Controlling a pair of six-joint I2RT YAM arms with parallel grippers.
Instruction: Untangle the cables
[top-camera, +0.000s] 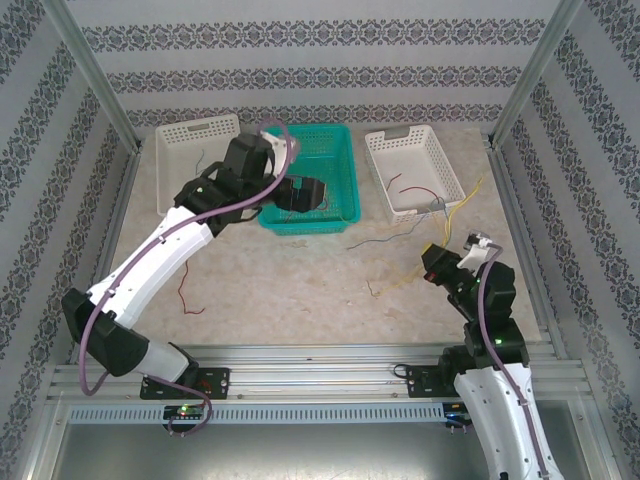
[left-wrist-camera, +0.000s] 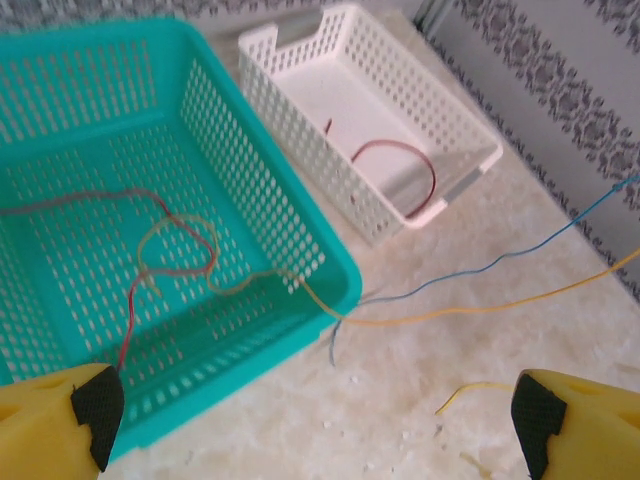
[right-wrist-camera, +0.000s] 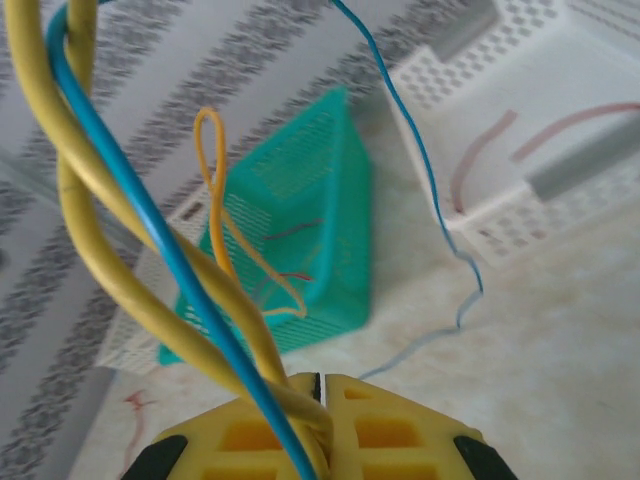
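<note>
The pale surface (top-camera: 300, 300) has loose wires trailing across its right half. My left claw (left-wrist-camera: 312, 425) hangs over the near corner of the teal basket (left-wrist-camera: 250, 150) with its fingers wide apart and holding nothing. I judge it is placed to reach the knot where a red cable (left-wrist-camera: 60, 205) and a yellow cable (left-wrist-camera: 180, 225) loop together on the basket floor. The white basket (left-wrist-camera: 300, 110) beside it holds one red strand (left-wrist-camera: 400, 150), apparently sorted. My right claw (right-wrist-camera: 322, 385) is clamped on the twisted yellow and blue cables (right-wrist-camera: 120, 250), raised to draw them taut.
</note>
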